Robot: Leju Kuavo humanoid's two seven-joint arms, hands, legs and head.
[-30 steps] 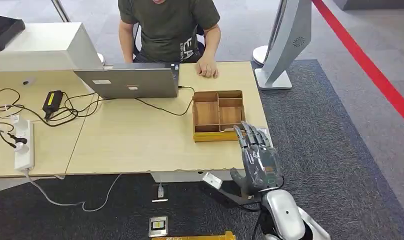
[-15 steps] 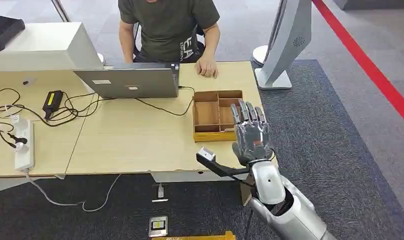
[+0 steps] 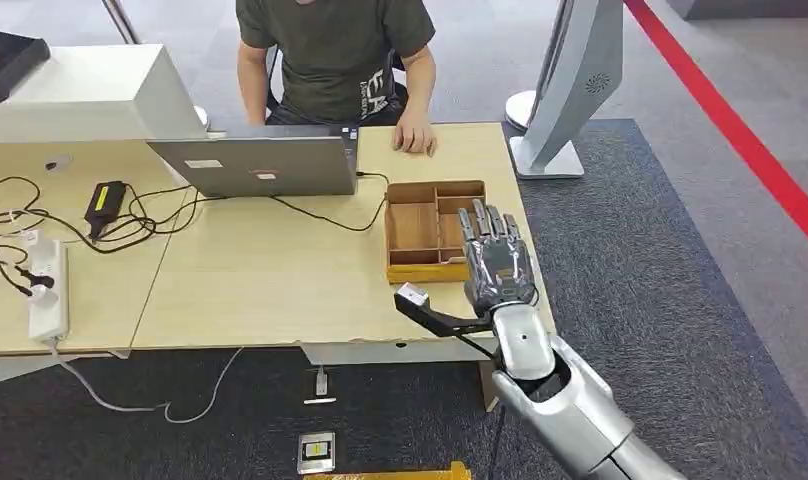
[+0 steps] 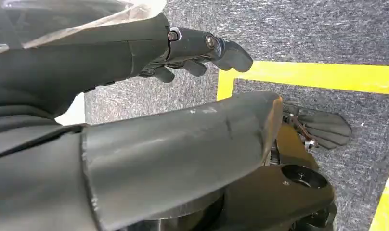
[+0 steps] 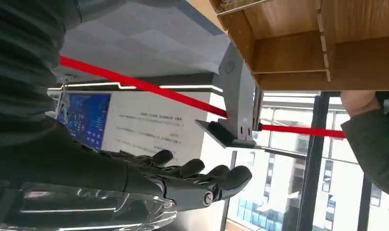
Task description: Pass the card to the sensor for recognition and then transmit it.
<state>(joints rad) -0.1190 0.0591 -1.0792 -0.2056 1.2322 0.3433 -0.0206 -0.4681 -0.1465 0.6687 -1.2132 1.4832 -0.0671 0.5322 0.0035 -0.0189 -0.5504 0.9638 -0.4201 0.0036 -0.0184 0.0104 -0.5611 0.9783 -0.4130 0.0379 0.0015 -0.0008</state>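
My right hand [image 3: 495, 265] is raised over the table's right front corner, fingers straight and spread, thumb close beside the palm. It holds nothing. The small white patch [image 3: 411, 295] to its left is the wrist camera at the end of its bracket. The fingers reach over the near right part of the wooden compartment tray [image 3: 430, 272], whose compartments look empty. In the right wrist view the right hand [image 5: 183, 180] points toward a white stand [image 5: 233, 91]. My left hand [image 4: 192, 53] hangs over the carpet, fingers loosely extended, nothing in it. A card-like thing [image 3: 316, 452] lies on the floor.
A person sits behind the table with a hand [image 3: 415, 140] resting on it near an open laptop [image 3: 260, 165]. Cables, a power brick [image 3: 105, 200] and a power strip [image 3: 45, 295] lie at the left. The white stand [image 3: 570, 90] is past the table's right end.
My right hand has sunk a little and moved forward; it now hovers over the table beside the tray. The person and the tabletop things stayed put.
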